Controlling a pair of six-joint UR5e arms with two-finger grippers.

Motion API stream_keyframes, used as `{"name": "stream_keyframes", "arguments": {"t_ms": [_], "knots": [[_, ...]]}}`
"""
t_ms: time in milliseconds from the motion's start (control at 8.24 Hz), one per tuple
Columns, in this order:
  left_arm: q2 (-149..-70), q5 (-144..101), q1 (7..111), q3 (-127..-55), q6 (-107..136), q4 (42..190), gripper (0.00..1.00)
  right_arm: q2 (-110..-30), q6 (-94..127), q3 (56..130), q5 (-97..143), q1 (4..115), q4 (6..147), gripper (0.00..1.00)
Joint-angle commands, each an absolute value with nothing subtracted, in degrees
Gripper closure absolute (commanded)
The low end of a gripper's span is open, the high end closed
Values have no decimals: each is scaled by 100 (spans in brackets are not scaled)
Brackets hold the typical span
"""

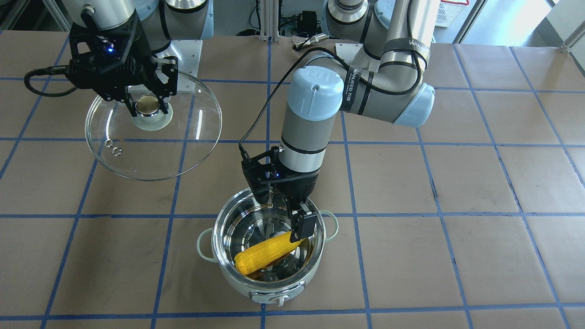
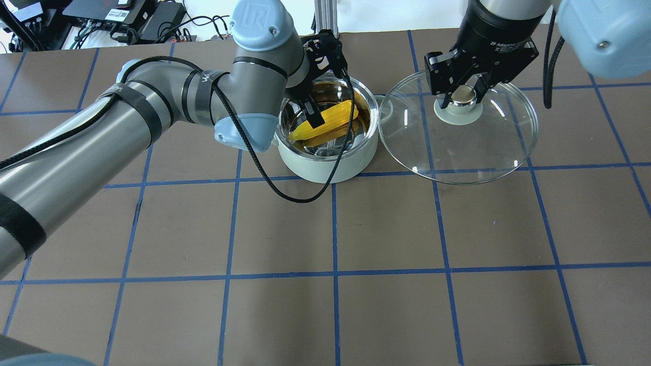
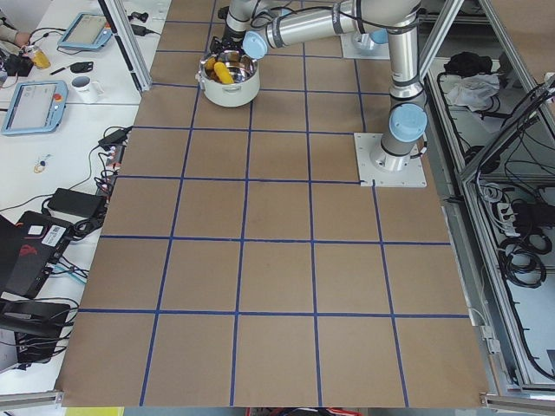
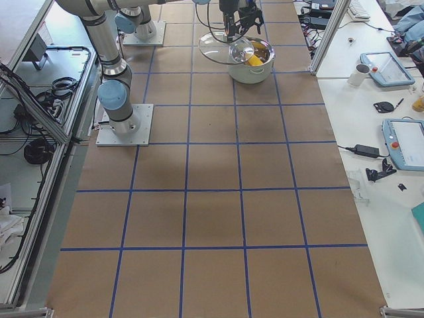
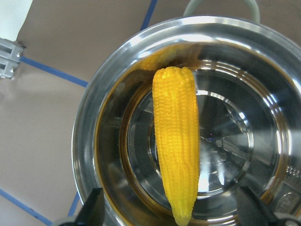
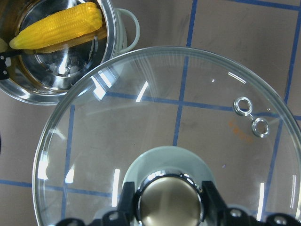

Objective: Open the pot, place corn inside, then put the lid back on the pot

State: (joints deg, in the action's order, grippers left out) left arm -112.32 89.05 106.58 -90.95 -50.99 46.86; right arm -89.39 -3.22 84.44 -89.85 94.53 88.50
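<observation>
The mint-green pot [image 1: 237, 285] stands open on the table and also shows in the overhead view [image 2: 330, 165]. The yellow corn [image 1: 267, 253] lies inside it on the steel bottom, clear in the left wrist view [image 5: 176, 141]. My left gripper [image 1: 285, 214] hangs in the pot's mouth over the corn's thin end. Its fingers [image 5: 96, 207] are spread wide and open, apart from the corn. My right gripper [image 2: 462, 96] is shut on the tan-gold knob of the glass lid [image 2: 483, 147]. It holds the lid level beside the pot, and the lid's rim overlaps one pot handle [image 6: 134, 26].
The left arm's black cable [image 2: 300, 195] loops down in front of the pot. The arms' base plates [image 3: 390, 160] are bolted to the brown, blue-taped table. Side benches with tablets and a mug [image 4: 361, 73] lie beyond the table's far edge.
</observation>
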Motion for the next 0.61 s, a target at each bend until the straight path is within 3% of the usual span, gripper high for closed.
{"name": "stream_keyframes", "arguments": {"t_ms": [0, 486], "knots": [[-10663, 8851, 10556, -9070, -4107, 5376, 0, -8895, -308, 8350, -8982, 9457, 9061, 69], [-10029, 8553, 8907, -8851, -3307, 6756, 0, -7975, 322, 8025, -8511, 9850, 10095, 69]]}}
